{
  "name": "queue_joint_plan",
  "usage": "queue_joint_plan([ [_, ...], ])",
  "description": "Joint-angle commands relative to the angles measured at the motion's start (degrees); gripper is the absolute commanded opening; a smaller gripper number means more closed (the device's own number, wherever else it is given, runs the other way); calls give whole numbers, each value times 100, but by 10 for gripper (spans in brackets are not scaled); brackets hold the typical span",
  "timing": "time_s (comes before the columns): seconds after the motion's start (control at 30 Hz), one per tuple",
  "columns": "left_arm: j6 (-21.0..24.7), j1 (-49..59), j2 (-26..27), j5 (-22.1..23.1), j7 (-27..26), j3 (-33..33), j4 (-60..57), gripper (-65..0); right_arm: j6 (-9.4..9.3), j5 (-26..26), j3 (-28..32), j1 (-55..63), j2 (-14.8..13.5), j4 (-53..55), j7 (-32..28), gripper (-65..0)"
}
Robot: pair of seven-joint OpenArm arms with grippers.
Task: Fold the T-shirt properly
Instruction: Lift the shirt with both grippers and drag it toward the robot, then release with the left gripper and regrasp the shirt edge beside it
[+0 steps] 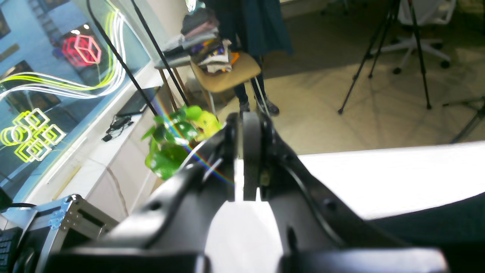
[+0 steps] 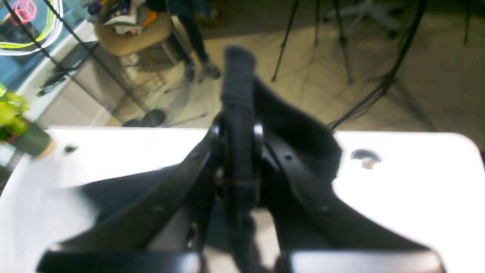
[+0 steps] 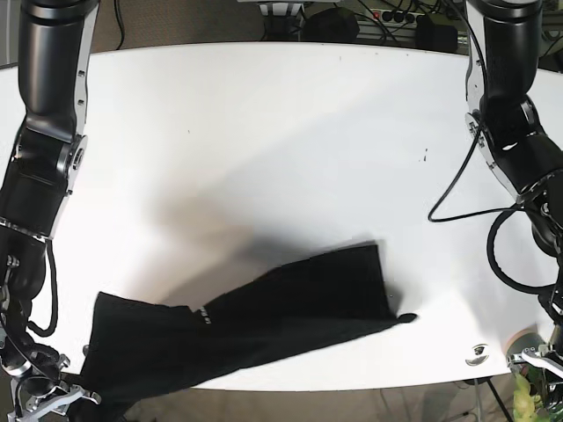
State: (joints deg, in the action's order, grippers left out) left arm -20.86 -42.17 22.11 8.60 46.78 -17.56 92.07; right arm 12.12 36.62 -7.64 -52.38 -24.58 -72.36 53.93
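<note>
Left wrist view: left gripper (image 1: 248, 159) is seen with jaws drawn together, nothing between them; a dark edge of the T-shirt (image 1: 435, 216) is seen against the white table (image 1: 379, 174).

Right wrist view: right gripper (image 2: 238, 151) is clamped on a bunched fold of the T-shirt.

Base view: T-shirt (image 3: 264, 321) is held up by the right gripper over the table's near edge, long axis running from the lower-left corner up toward the right. A small pale mark is seen on the cloth; unreadable.

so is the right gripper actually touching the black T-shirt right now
Touching. In the right wrist view the right gripper is closed on a bunched fold of the black T-shirt, with the fabric pinched between its jaws and sticking out beyond them.
</note>
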Motion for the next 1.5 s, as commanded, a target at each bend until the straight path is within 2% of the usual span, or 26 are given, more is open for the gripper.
queue_joint_plan([
  [0.0, 7, 28, 53, 32, -138, -24, 142, -650, 32, 386, -111, 196, -254, -109, -123, -631],
  [0.07, 7, 380, 53, 41, -138, -33, 248, -650, 32, 544, -251, 636, -263, -338, -132, -631],
  [0.23, -2, 1233, -9, 50, -182, -24, 538, -650, 32, 553, -709, 1620, -245, -716, -158, -631],
  [0.37, -2, 1804, -431, 50, -182, -15, 555, -646, 32, 544, -946, 2280, -26, -1006, -158, -631],
  [0.47, -2, 2129, -694, 50, -182, -6, 511, -560, 41, 544, -1104, 2667, 45, -1129, -167, -631],
  [0.63, 25, 2305, -1494, 6, -182, 2, 230, -275, 41, 544, -1113, 3080, 150, -1147, -167, -631],
  [0.73, 42, 2209, -1749, 6, -235, 46, -376, -217, 41, 544, -1113, 3176, 159, -1147, -184, -631],
  [0.83, 42, 1936, -1881, 6, -525, 336, -965, -217, 41, 544, -1095, 3238, 159, -1147, -307, -631],
  [1.17, 104, 1347, -2083, 6, -2309, 1418, -3497, -215, 41, 562, -1087, 3414, 159, -1147, -387, -631],
  [1.3, 693, 925, -2145, 15, -2969, 1892, -4570, -212, 41, 562, -1087, 3493, 159, -1323, -387, -631],
  [1.47, 1044, 538, -2171, 32, -3681, 2481, -5739, -211, 41, 562, -1087, 3502, 212, -1384, -387, -631],
])
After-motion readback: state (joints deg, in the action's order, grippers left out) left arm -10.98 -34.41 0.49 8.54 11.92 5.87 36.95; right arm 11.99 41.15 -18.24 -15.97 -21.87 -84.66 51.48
